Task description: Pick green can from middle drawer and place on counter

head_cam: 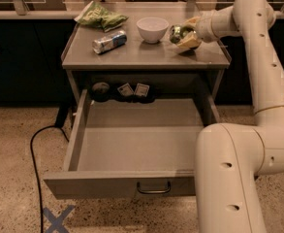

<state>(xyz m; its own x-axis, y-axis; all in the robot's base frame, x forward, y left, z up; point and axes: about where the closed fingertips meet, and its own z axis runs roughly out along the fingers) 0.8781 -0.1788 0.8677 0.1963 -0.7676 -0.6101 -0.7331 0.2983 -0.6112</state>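
My gripper (184,36) is over the right part of the counter (141,57), just right of the white bowl. It is shut on the green can (178,33), a shiny green and silver can held on its side a little above the counter surface. The middle drawer (136,140) stands pulled fully open below, its grey floor bare, with its curved pull handle (153,188) at the front. My arm comes from the lower right and arches up over the right side of the drawer.
On the counter lie a silver-white can with blue marks (109,41), a white bowl (152,29) and a green snack bag (99,17). Small dark items (124,91) sit in the recess behind the drawer. A black cable (37,159) runs across the floor at left.
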